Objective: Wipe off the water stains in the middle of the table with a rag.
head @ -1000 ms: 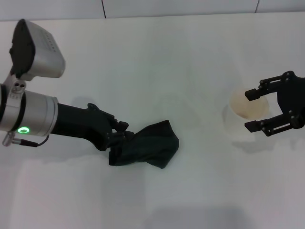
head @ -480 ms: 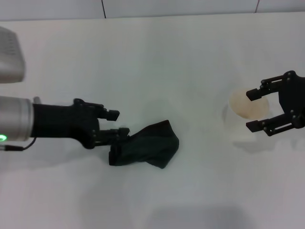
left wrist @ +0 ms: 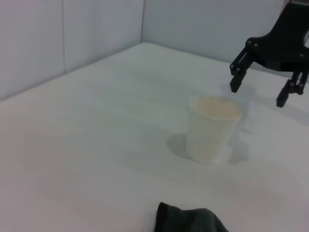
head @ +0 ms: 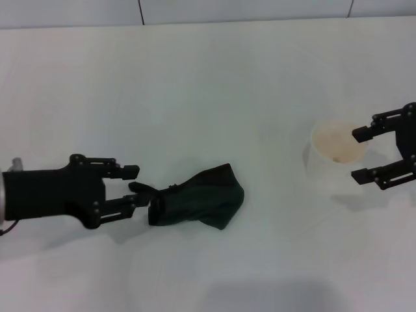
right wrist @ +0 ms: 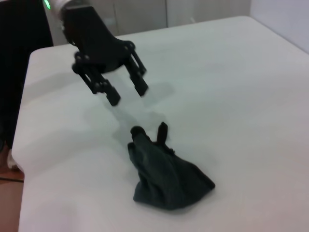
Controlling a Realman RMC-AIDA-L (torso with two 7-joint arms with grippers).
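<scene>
Left gripper (head: 133, 183): fingers apart, holding nothing, just beside the rag's tab end. Rag (head: 200, 205) lies crumpled on the table (head: 208, 84), left of centre. Right gripper (head: 361, 155): fingers apart, next to a whitish cup (head: 331, 156) at the table's right, not gripping it. No water stain discernible.

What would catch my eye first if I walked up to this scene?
Probably the dark rag, crumpled alone on the white table. The left gripper hangs open just beside its tab, not gripping it. On the right stands a whitish cup, with the right gripper open next to it.
</scene>
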